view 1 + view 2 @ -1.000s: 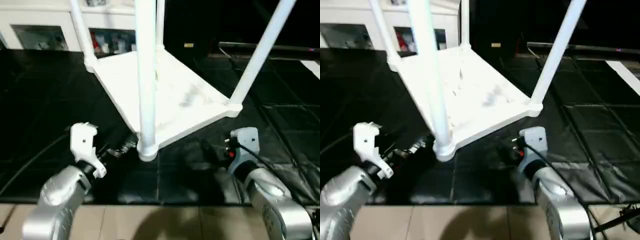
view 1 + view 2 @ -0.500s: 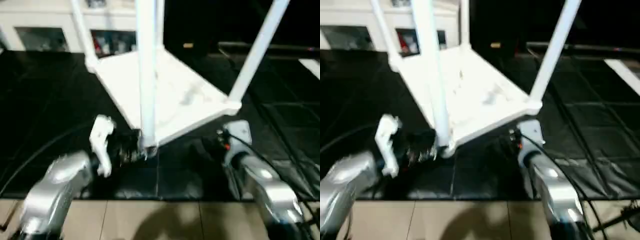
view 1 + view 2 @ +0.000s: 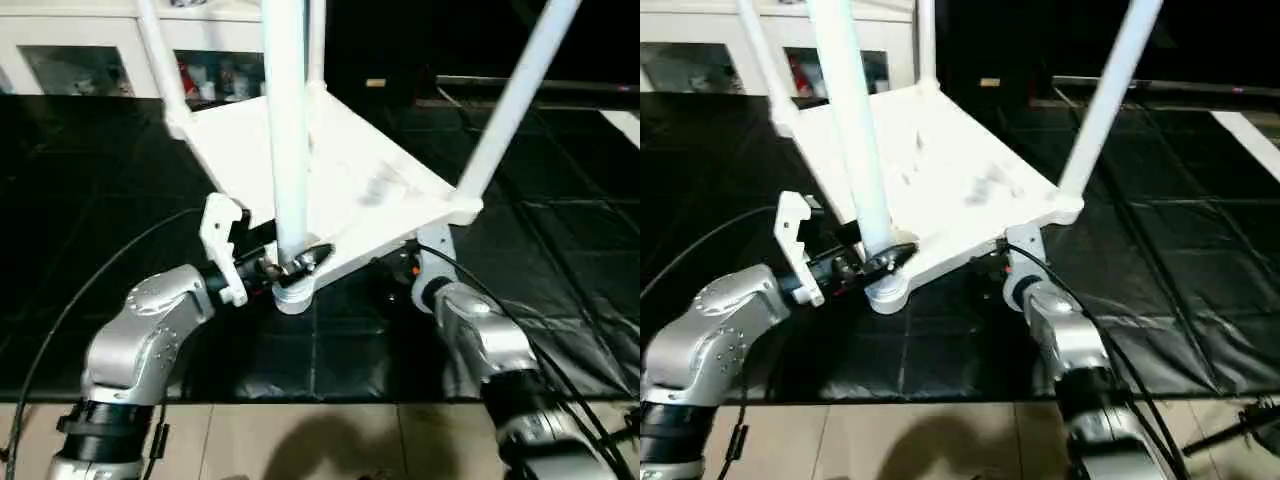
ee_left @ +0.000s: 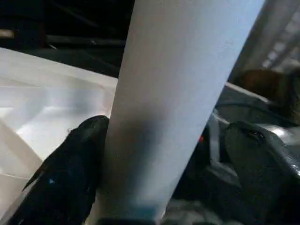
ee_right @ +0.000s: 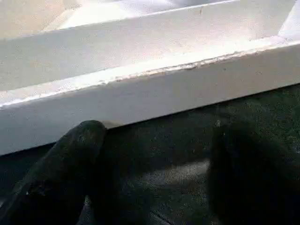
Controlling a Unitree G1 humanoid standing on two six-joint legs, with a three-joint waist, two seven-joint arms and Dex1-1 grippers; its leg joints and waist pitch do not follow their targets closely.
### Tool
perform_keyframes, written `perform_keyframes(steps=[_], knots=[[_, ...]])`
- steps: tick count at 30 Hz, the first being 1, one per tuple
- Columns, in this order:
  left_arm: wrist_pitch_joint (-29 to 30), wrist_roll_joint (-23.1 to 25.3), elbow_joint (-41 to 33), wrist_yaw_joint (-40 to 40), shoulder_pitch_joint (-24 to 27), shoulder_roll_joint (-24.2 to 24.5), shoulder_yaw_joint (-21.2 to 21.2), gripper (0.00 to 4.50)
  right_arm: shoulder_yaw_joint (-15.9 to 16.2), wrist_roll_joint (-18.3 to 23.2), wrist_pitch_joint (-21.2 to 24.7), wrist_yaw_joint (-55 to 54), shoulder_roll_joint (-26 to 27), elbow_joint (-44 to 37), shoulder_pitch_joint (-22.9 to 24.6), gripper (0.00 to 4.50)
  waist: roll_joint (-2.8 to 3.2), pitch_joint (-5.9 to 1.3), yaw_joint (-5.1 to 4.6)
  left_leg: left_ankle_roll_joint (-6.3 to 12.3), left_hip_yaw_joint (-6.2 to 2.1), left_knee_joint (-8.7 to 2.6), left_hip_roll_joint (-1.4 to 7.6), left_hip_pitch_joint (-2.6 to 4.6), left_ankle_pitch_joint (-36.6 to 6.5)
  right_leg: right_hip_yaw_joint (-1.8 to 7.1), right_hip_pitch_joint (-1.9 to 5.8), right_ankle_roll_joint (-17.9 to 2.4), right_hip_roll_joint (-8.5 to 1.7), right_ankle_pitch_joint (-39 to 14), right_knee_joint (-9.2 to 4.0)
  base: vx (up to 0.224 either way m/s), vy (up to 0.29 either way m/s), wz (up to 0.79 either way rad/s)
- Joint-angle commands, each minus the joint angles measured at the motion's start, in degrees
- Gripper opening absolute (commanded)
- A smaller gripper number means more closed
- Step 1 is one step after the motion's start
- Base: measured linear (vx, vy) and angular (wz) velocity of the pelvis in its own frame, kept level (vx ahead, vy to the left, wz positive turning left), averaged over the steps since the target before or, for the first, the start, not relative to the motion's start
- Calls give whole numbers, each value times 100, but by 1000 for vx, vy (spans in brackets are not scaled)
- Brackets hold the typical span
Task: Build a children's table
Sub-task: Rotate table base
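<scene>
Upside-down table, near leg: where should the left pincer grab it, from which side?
Low on the near leg, just above its corner socket, coming in level from the robot's left. The tube stands upright and is round there, and the open left pincer already straddles it.

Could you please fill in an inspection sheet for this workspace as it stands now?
Surface: black tiled mat, with pale flooring along its near edge.
Job's things: table top lies underside up; four legs stand in its corner sockets, the nearest leg upright.
Clutter: nothing seen.
Grippers: left gripper open, its fingers either side of the nearest leg's base; right gripper open, its fingers low at the table top's near edge, holding nothing.
Cables: black cable loops to the left arm; another runs along the right forearm.
Surroundings: white glass-door cabinet behind.
</scene>
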Motion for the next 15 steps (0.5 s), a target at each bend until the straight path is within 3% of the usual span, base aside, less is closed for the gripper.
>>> perform_keyframes(steps=[1,5,9,11,12,15], knots=[[351,-594,-732,-676,167,-117,-659,435,8,31,-119,4,139,276,-225,444,56,-351,45,127,26,-427,179,-57,-272,194,371,-1587,-361,-45,-333,0,0,0],[521,-787,-1137,-671,280,-272,-1069,435,29,6,-281,99,229,460,-325,444,57,-349,-64,89,3,-450,182,-83,-358,178,389,-1603,-350,-22,-331,0,0,0],[577,-800,-1275,-484,331,-525,-1195,435,33,-27,-468,184,299,694,-439,444,5,-356,-168,97,8,-444,182,-97,-483,177,402,-1600,-365,-342,-372,0,0,0],[580,-778,-1285,-425,333,-594,-1227,435,33,-38,-508,206,310,744,-469,444,-11,-367,-156,158,29,-424,179,-84,-393,187,382,-1603,-356,-254,-375,0,0,0],[588,-754,-1304,-323,308,-742,-1304,435,46,-62,-573,268,334,833,-526,444,-59,-378,-154,224,38,-416,189,-87,-312,191,384,-1627,-358,-158,-358,0,0,0],[618,-739,-1326,-233,277,-888,-1358,435,57,-92,-630,304,369,921,-575,444,-55,-384,-136,367,64,-389,194,-103,-79,192,375,-1709,-356,129,-337,0,0,0]])
